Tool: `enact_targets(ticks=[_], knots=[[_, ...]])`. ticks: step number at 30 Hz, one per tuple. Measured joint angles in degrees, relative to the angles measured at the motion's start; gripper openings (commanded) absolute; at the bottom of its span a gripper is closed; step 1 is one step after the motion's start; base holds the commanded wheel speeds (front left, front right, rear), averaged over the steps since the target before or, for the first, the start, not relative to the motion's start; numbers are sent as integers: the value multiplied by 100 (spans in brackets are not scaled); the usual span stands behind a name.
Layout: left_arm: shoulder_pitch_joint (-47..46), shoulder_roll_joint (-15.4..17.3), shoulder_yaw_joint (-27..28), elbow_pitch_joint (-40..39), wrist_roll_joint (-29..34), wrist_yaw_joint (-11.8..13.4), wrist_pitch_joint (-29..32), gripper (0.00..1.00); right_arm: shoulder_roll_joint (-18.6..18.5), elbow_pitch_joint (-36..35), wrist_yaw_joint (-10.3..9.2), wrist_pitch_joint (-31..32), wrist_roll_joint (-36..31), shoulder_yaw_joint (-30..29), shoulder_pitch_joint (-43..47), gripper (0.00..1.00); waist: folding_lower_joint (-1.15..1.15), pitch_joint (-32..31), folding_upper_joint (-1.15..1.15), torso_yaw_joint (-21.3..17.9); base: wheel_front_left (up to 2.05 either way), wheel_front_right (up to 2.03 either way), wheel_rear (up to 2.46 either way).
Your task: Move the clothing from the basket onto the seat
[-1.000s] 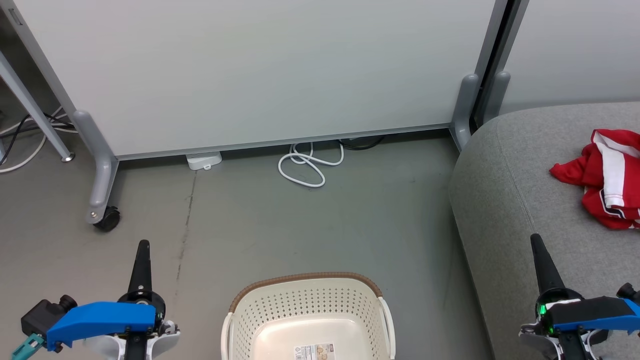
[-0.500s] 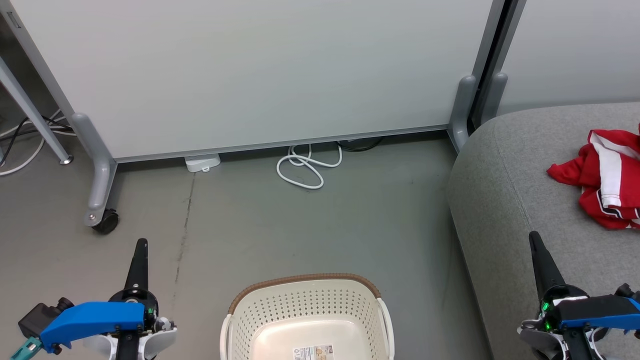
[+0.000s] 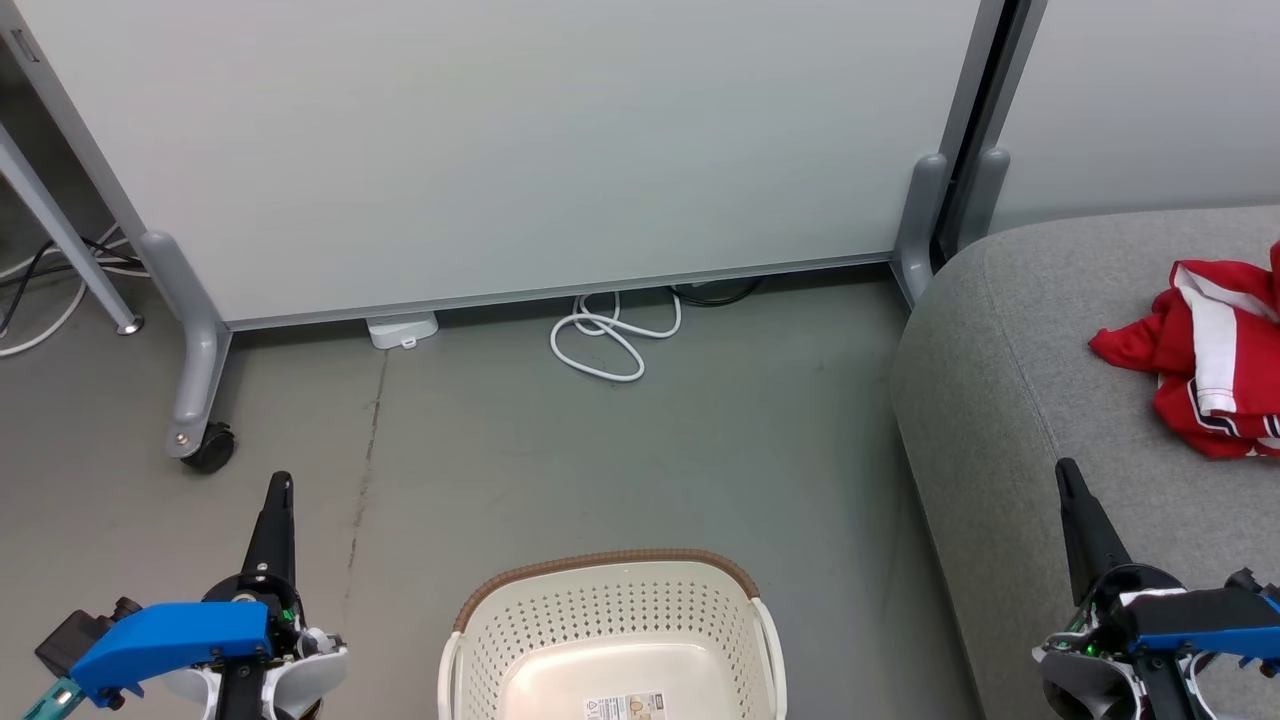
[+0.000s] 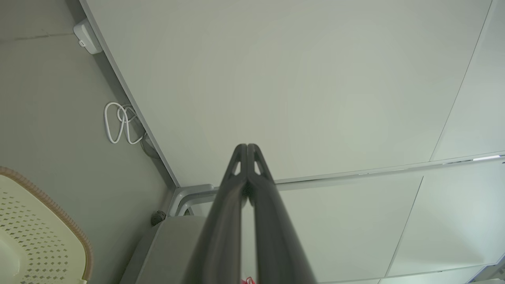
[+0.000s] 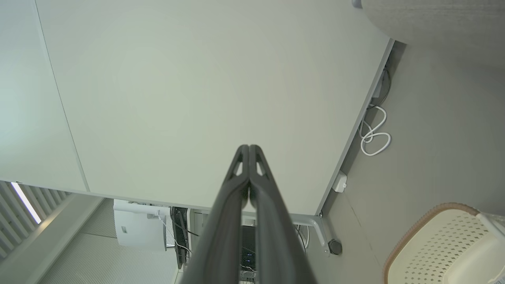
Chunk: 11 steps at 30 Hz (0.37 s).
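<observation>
The cream basket [image 3: 612,615] with its brown rim stands on the floor at the bottom middle; what shows of its inside holds nothing but a label. Red clothing [image 3: 1205,355] with a broad white stripe lies crumpled on the grey seat [image 3: 1010,400] at the right. My left gripper [image 3: 279,487] is shut at the lower left, left of the basket, its fingers [image 4: 247,150] pressed together with nothing between them. At the lower right my right gripper [image 3: 1066,470] hangs shut over the seat's front part, its fingers [image 5: 249,150] also empty. The basket's rim shows in the left wrist view [image 4: 59,213] and the right wrist view [image 5: 414,223].
A pale partition on castors [image 3: 210,447] runs across the back. A coiled white cable [image 3: 605,340] and a small white box [image 3: 402,328] lie at its foot. More cables [image 3: 40,275] and a metal leg [image 3: 70,250] are at the far left. Grey floor surrounds the basket.
The head camera has shifted slightly, so the whole picture slid a little left and down. Both grippers stay shut and sit a bit higher in the view.
</observation>
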Motion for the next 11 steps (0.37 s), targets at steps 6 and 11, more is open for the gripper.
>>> enact_targets(ticks=[6,11], knots=[[-12,-3,35,-5,-261,-1,65,0,0,4,0,56,256,-2,-23,0,0,-12,0,-11,0,0,0],[-22,-5,62,-11,-469,-2,121,0,-1,9,0,119,467,-5,-28,0,0,-21,0,-21,0,0,0]])
